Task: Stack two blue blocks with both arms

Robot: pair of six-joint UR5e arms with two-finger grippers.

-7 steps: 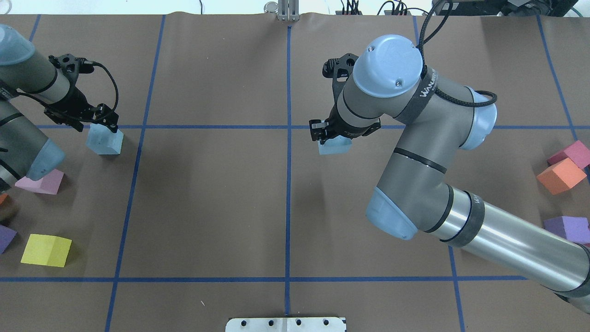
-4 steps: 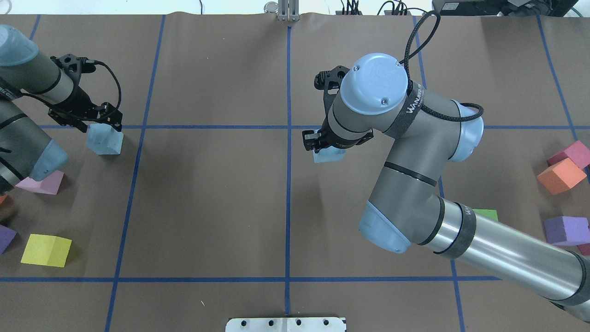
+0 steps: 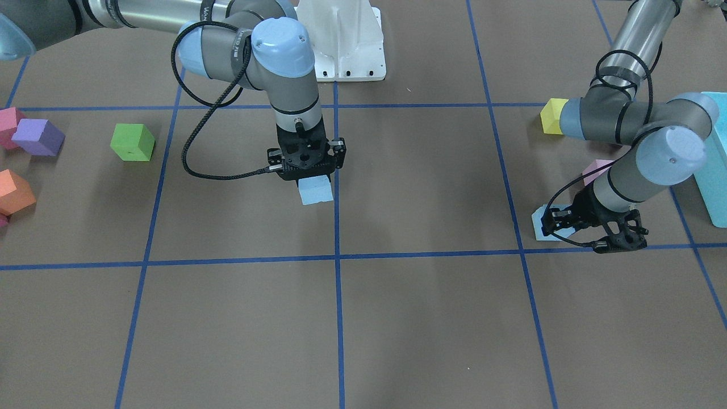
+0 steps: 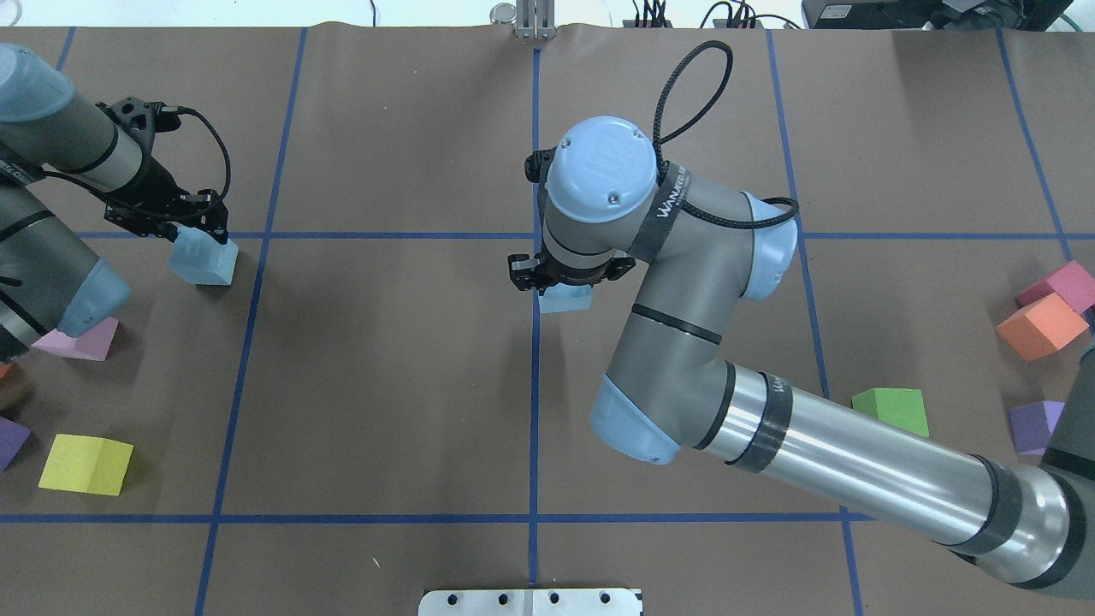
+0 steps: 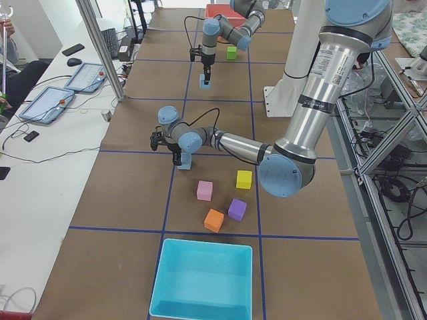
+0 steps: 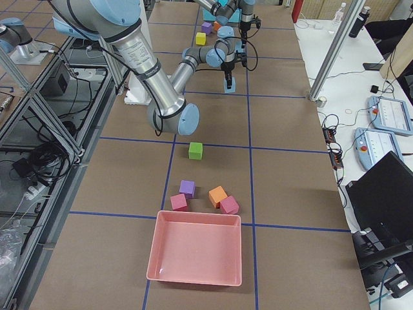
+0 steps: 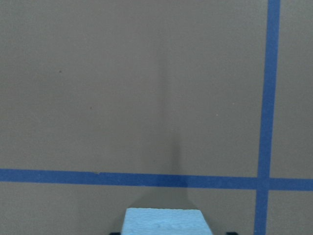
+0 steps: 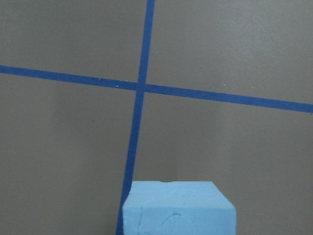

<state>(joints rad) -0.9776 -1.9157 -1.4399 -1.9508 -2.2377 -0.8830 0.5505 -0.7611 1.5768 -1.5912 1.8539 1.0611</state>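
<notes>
My right gripper (image 4: 560, 287) is shut on a pale blue block (image 4: 566, 300) and holds it above the table at the centre blue line. The front view shows this gripper (image 3: 311, 176) and block (image 3: 316, 192); the right wrist view shows the block (image 8: 178, 208) at its lower edge. My left gripper (image 4: 192, 239) is closing on the second blue block (image 4: 205, 263) at the far left, at or just above the table. The front view shows that gripper (image 3: 559, 222) and block (image 3: 542, 227). The block fills the bottom of the left wrist view (image 7: 164, 221).
By the left arm lie a pink cube (image 4: 77, 338) and a yellow cube (image 4: 85, 464). On the right lie green (image 4: 892, 409), orange (image 4: 1039, 327), magenta (image 4: 1061, 284) and purple (image 4: 1035, 425) cubes. A turquoise box (image 5: 203, 280) and a pink tray (image 6: 197, 248) stand at the table ends.
My right arm has swung left with its blue block, from right of the centre line to the line itself. My left gripper and its block have shifted slightly right.
</notes>
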